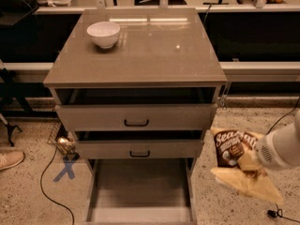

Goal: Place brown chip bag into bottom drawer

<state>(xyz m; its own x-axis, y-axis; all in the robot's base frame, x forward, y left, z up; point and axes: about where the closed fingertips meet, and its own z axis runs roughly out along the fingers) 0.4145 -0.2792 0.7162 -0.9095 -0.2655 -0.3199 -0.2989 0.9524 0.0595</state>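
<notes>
The brown chip bag point(229, 149) hangs in the air, clamped in the pincer point(248, 162), with its dark centre just left of the pincer and a tan end drooping below it. The bottom drawer point(140, 182) stands pulled open to the pincer's left and slightly lower. Far up and left of the pincer, a white bowl point(103, 33) sits on the bench point(154, 55).

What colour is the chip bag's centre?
Dark brown, white lettering; camera view. Tool grips chip bag right of cabinet.

Glossy cabinet top point(154, 55); gripper point(249, 159), lower right, clasps crinkly brown chip bag point(228, 146).
</notes>
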